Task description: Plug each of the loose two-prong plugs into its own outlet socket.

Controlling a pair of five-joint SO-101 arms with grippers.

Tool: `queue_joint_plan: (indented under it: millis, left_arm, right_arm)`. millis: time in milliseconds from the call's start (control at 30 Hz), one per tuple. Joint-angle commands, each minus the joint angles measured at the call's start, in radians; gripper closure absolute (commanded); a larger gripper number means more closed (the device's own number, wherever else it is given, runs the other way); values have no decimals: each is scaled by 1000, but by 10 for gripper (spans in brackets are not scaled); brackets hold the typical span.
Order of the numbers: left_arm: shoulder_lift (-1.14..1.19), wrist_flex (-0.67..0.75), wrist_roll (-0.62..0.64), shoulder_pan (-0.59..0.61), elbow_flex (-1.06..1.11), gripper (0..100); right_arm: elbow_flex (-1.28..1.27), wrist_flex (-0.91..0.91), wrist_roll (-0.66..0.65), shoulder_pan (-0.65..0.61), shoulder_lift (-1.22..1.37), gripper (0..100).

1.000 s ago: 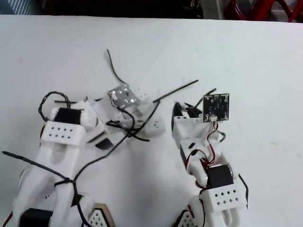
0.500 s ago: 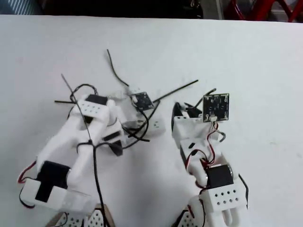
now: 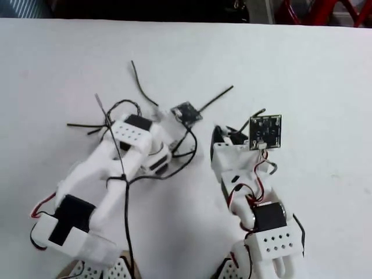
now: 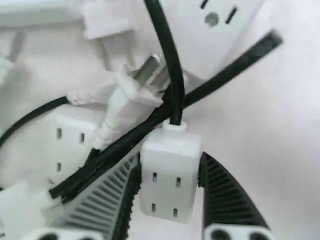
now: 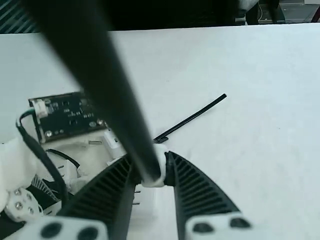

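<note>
Nearest, the right gripper stood unmoved, its jaws pinched almost together on a white cord end. Beyond it, the left gripper had swung over from the left. Its jaws stood either side of a small socket block, both seemingly pressing it. Just past that lay a loose two-prong plug, prongs bare. Farthest, a black cord had shifted, evidently dragged along. No plug was seated yet.
</note>
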State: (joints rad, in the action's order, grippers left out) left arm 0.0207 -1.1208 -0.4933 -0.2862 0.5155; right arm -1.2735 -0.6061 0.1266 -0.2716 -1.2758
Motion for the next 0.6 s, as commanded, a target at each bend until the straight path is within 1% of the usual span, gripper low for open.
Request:
queue_joint_plan:
  millis: [0,100,133,167,267,400,500,567]
  left_arm:
    - [-7,-5,129,-1,-80,814]
    - [-15,-29,137,8,-80,671]
    - [-28,-28,141,13,-74,635]
    - [-50,-28,138,21,-71,622]
    - [-148,-71,135,35,-71,643]
    - [-354,-166,135,50,-69,647]
    - [-504,-236,135,116,-68,648]
    - [-595,-255,137,193,-35,649]
  right_arm:
    - [14,-4,-6,-2,1,981]
    - [14,-4,-6,-2,1,981]
    - [14,-5,-6,-2,1,981]
    - [14,-5,-6,-2,2,981]
    - [14,-5,-6,-2,2,981]
    - [14,-18,-29,-8,2,981]
    - [37,-64,-40,-33,-2,981]
    - [77,-139,-40,-81,2,981]
